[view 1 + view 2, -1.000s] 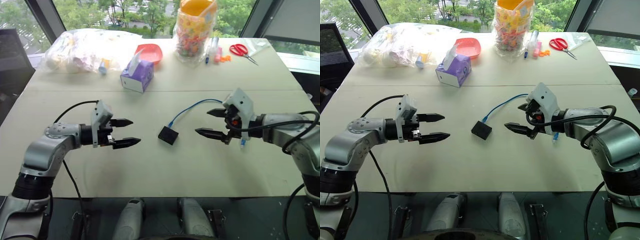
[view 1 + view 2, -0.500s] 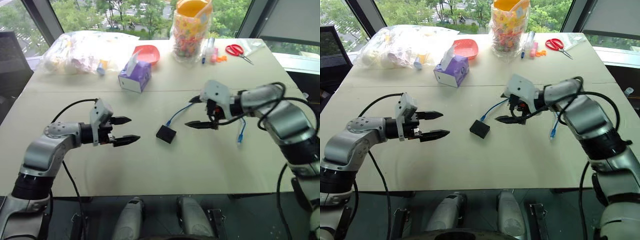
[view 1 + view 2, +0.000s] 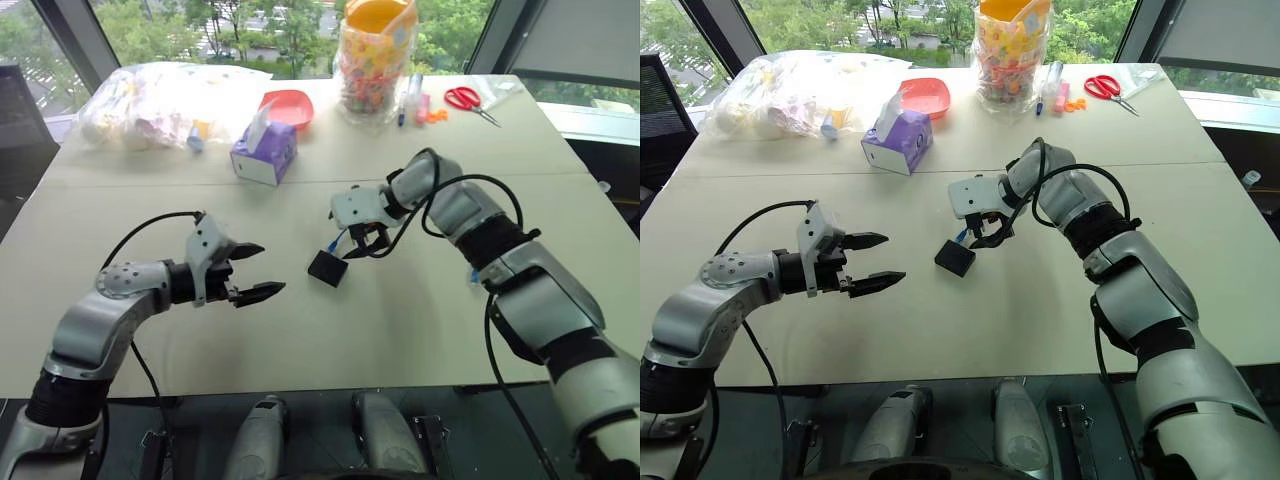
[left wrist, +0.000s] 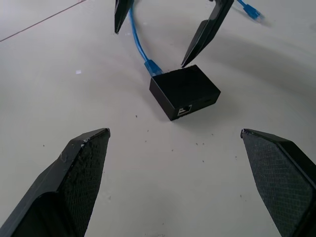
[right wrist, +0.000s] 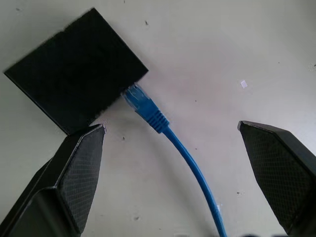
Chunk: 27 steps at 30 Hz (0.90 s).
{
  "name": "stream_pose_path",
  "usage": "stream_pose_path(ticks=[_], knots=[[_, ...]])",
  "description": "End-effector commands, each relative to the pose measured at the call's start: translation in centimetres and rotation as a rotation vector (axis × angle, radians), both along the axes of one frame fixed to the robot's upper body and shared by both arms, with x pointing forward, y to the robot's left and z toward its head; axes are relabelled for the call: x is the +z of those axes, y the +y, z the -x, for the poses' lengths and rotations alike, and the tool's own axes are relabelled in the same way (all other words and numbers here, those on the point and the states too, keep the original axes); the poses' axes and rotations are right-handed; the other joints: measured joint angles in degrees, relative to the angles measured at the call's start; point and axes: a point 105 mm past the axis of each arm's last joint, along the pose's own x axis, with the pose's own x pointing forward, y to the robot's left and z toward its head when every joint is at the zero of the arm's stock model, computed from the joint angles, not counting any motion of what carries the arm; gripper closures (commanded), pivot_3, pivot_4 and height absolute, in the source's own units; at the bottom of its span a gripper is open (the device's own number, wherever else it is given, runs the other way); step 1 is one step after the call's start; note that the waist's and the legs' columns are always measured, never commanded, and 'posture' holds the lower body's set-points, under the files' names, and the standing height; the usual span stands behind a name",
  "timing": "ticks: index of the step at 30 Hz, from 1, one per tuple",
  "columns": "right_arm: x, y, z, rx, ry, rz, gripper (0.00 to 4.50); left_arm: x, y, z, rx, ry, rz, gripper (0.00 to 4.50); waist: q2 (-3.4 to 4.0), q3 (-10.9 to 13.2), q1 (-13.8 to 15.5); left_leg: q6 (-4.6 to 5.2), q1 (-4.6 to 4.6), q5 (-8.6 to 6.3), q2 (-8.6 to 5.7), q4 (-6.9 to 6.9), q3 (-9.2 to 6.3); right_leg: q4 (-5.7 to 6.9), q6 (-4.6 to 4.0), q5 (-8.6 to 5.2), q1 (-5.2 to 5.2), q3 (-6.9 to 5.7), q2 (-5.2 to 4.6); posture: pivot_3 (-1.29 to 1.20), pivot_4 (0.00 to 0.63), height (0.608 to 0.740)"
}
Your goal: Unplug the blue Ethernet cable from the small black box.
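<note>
Right gripper (image 5: 170, 148), fingers spread, straddles the cable (image 5: 190, 168), partly hiding its plug in the box (image 5: 74, 69); left gripper (image 3: 255, 272) spread, apart.

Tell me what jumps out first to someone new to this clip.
The right claw, open, hangs pointing down over the blue Ethernet cable just where its plug enters the small black box at mid-table. The left claw, also open, points at the box from the robot's left, well apart. A purple tissue box stands further back.
</note>
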Motion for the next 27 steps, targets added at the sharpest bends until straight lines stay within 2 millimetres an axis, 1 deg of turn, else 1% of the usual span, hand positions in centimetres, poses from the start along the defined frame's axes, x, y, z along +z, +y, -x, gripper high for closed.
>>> stream_pose_path(ticks=[1, 3, 5, 7, 9, 12, 13, 16, 17, 20, 22, 23, 25, 27], knots=[[0.6, 2.2, 0.1, 0.086, -0.029, 0.022, 0.00, 1.1, -0.4, 0.3, 0.011, -0.057, 0.010, 0.05, 0.00, 0.0, -0.3, -0.01, 0.03, 0.01, 0.02, -0.02, 0.00, 0.02, -0.02, 0.01, 0.00, 0.01, 0.03, 0.00, 0.150, 0.740], [0.0, 2.5, 0.2, 0.107, -0.013, 0.049, 0.00, 1.1, -0.4, 0.4, 0.025, -0.061, 0.010, 0.05, 0.00, 0.0, -0.4, -0.04, 0.09, 0.02, 0.01, -0.03, 0.00, 0.13, -0.03, 0.01, 0.00, 0.02, 0.03, 0.00, 0.150, 0.740], [-0.4, 2.8, 0.4, 0.117, 0.008, 0.056, 0.54, 1.1, -0.4, 0.4, 0.031, -0.062, 0.014, 0.00, 0.00, 0.0, -0.4, -0.06, 0.12, 0.03, 0.01, -0.02, -0.01, 0.23, -0.03, 0.01, 0.00, 0.04, 0.03, 0.00, 0.150, 0.740], [-0.8, 3.2, 0.5, 0.129, 0.016, 0.070, 1.34, 1.1, -0.2, 0.5, 0.039, -0.063, 0.016, 0.00, 0.00, 0.0, -0.5, -0.07, 0.12, 0.04, -0.01, 0.00, -0.01, 0.29, -0.04, 0.01, 0.00, 0.04, 0.03, 0.00, 0.150, 0.740], [-1.2, 3.4, 0.7, 0.133, 0.041, 0.084, 2.49, 1.1, 0.0, 0.5, 0.052, -0.065, 0.015, 0.00, 0.00, 0.0, -0.7, -0.10, 0.18, 0.06, -0.01, 0.00, -0.01, 0.37, -0.04, 0.01, 0.01, 0.05, 0.03, 0.00, 0.150, 0.740], [-1.0, 3.5, 0.7, 0.132, 0.042, 0.066, 4.11, 1.1, 0.0, 0.4, 0.055, -0.067, 0.018, 0.00, 0.00, 0.0, -1.1, -0.14, 0.37, 0.08, -0.01, -0.01, -0.02, 0.53, -0.06, 0.00, 0.10, 0.07, 0.05, 0.00, 0.150, 0.740], [-0.9, 3.5, 0.7, 0.131, 0.043, 0.055, 4.40, 1.1, 0.1, 0.4, 0.056, -0.067, 0.020, 0.00, -0.01, 0.0, -1.3, -0.17, 0.39, 0.10, -0.01, 0.00, -0.02, 0.58, -0.06, 0.00, 0.12, 0.07, 0.05, 0.00, 0.150, 0.740], [0.0, 3.5, 0.4, 0.126, -0.005, 0.006, 4.40, 1.2, 0.0, 0.1, 0.055, -0.063, 0.037, 0.00, -0.01, 0.0, -1.3, -0.23, 0.44, 0.14, 0.00, 0.02, -0.02, 0.63, -0.08, 0.01, 0.13, 0.08, 0.07, 0.00, 0.150, 0.740], [0.6, 3.6, 0.1, 0.119, -0.042, -0.037, 4.40, 1.3, 0.0, -0.1, 0.056, -0.059, 0.048, 0.00, -0.01, 0.0, -1.3, -0.23, 0.44, 0.14, 0.00, 0.03, -0.03, 0.63, -0.08, 0.01, 0.13, 0.08, 0.07, 0.00, 0.150, 0.740], [3.6, 3.6, -0.4, 0.082, -0.192, -0.241, 4.40, 1.7, -0.1, -0.8, 0.060, -0.040, 0.109, 0.00, -0.01, 0.0, -0.9, -0.24, 0.43, 0.15, 0.00, 0.03, -0.05, 0.64, -0.08, 0.01, 0.13, 0.08, 0.07, 0.00, 0.150, 0.740], [5.2, 2.6, -0.5, 0.064, -0.367, -0.331, 4.40, 2.1, 0.1, -1.7, 0.078, -0.062, 0.116, 0.00, -0.03, 0.0, -0.6, -0.24, 0.41, 0.15, -0.01, 0.04, -0.07, 0.61, -0.08, 0.01, 0.15, 0.08, 0.06, 0.00, 0.150, 0.740], [5.7, 2.1, -0.4, 0.045, -0.439, -0.360, 4.40, 2.5, 0.1, -2.1, 0.083, -0.071, 0.124, 0.00, -0.03, 0.0, -0.5, -0.24, 0.40, 0.14, -0.02, 0.04, -0.07, 0.60, -0.08, 0.01, 0.16, 0.08, 0.05, 0.00, 0.150, 0.740], [6.0, 1.4, 0.0, 0.028, -0.514, -0.389, 4.40, 3.0, 0.0, -2.6, 0.086, -0.076, 0.146, 0.00, -0.03, 0.0, -0.2, -0.24, 0.39, 0.15, -0.03, 0.03, -0.06, 0.59, -0.08, 0.01, 0.14, 0.09, 0.05, 0.00, 0.150, 0.740], [6.2, 0.9, 1.1, 0.004, -0.571, -0.442, 4.40, 3.7, -0.2, -3.1, 0.078, -0.077, 0.175, 0.00, -0.04, 0.0, 0.0, -0.24, 0.39, 0.15, -0.02, 0.02, -0.03, 0.58, -0.08, 0.01, 0.13, 0.11, 0.05, 0.00, 0.150, 0.740]])
